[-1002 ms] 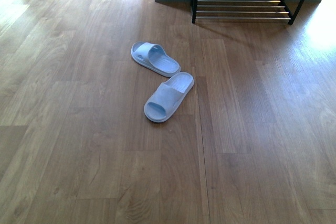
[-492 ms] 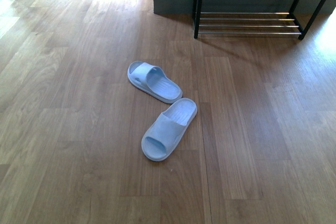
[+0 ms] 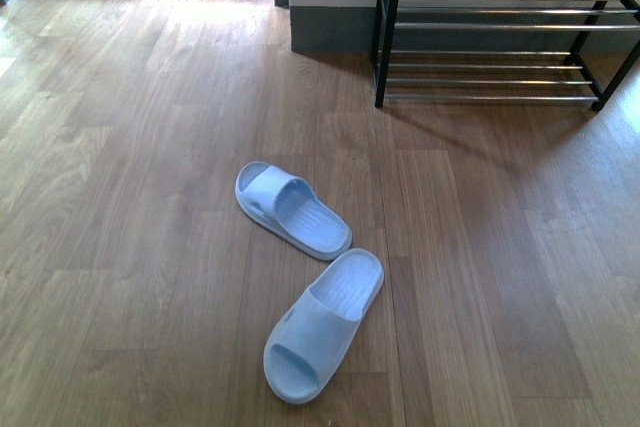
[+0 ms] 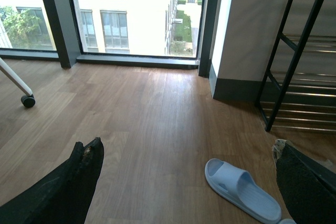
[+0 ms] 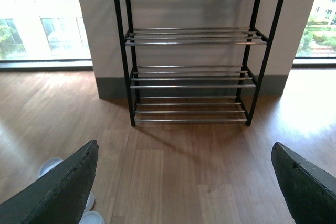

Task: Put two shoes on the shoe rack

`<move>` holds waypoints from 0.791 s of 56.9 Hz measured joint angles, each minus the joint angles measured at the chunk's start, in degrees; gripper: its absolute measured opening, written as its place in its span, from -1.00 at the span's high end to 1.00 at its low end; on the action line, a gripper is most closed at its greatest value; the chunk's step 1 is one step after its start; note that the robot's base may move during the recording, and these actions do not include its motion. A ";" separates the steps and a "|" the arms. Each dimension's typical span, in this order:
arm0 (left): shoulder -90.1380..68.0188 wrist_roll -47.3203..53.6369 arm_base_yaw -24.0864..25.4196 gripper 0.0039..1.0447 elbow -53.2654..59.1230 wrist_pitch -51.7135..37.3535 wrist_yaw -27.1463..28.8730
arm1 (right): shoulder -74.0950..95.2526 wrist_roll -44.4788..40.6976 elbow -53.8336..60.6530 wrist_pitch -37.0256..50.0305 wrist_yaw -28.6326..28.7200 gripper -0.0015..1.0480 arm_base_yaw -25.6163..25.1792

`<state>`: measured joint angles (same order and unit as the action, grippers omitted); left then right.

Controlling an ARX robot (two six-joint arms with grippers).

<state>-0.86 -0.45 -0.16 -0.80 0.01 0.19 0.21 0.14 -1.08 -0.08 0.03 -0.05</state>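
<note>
- The wooden floor (image 3: pixel 500 297) fills the scene.
- The shoe rack (image 3: pixel 500 25) stands far right, its chrome rods bare in the front view.
- Two pale blue slides lie on the floor centre-left, the far slide (image 3: pixel 292 210) just beside the near slide (image 3: pixel 322 327), both well apart from the rack.
- The left claw (image 4: pixel 186 148) and the right claw (image 5: pixel 185 149) each have their fingers spread wide apart.

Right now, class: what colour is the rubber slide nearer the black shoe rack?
Pale blue slide; front view shows it best.
</note>
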 joint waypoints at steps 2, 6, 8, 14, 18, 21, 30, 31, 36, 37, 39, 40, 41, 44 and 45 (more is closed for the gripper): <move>0.00 0.00 0.00 -0.83 0.00 0.02 -0.04 | 0.00 0.00 0.00 0.00 0.00 -0.82 0.00; 0.00 0.00 0.00 -0.83 0.00 0.02 -0.17 | 0.04 0.00 0.00 0.00 -0.04 -0.82 0.00; 0.00 0.00 0.00 -0.83 0.00 0.02 -0.15 | 0.02 0.00 0.00 0.00 -0.04 -0.82 0.00; 0.00 0.00 0.00 -0.83 0.00 0.02 -0.17 | 0.04 0.02 0.00 0.00 -0.04 -0.82 0.00; 0.00 0.00 0.00 -0.83 0.00 0.02 -0.17 | 0.04 0.02 0.00 0.00 -0.04 -0.82 0.00; 0.00 0.00 0.00 -0.83 0.00 0.02 -0.17 | 0.04 0.00 0.00 0.00 -0.04 -0.82 0.00; -3.23 -4.20 -2.86 -0.83 -2.45 7.21 7.74 | 0.04 0.02 0.00 0.00 -0.04 -0.82 0.00; -5.51 -6.97 -3.98 -0.83 -3.72 9.86 11.28 | 0.04 0.00 0.00 0.00 -0.07 -0.82 0.00; -16.81 -16.81 -5.55 -0.83 -7.08 11.65 14.16 | 0.04 0.00 0.00 0.00 0.00 -0.82 0.00; -19.78 -18.99 -5.81 -0.83 -7.58 10.01 14.14 | 0.04 0.00 0.00 0.00 -0.02 -0.82 0.00; -24.79 -21.68 -6.23 -0.83 -8.59 6.84 13.66 | 0.04 0.02 0.00 0.00 -0.04 -0.82 0.00; -28.33 -23.52 -6.49 -0.83 -9.40 4.52 13.27 | 0.04 0.00 0.00 0.00 -0.04 -0.82 0.00; -30.18 -24.72 -6.67 -0.83 -9.86 3.37 13.07 | 0.04 0.02 0.00 0.00 -0.04 -0.82 0.00; -40.02 -27.67 -7.72 -0.83 -12.41 -2.47 11.91 | 0.04 0.00 0.00 0.00 -0.04 -0.82 0.00; -44.26 -27.98 -8.28 -0.83 -13.57 -4.13 11.91 | 0.04 0.00 0.00 0.00 -0.04 -0.82 0.00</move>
<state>-45.12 -28.42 -8.45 -14.37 -4.12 12.10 0.25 0.14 -1.08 -0.08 -0.01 -0.05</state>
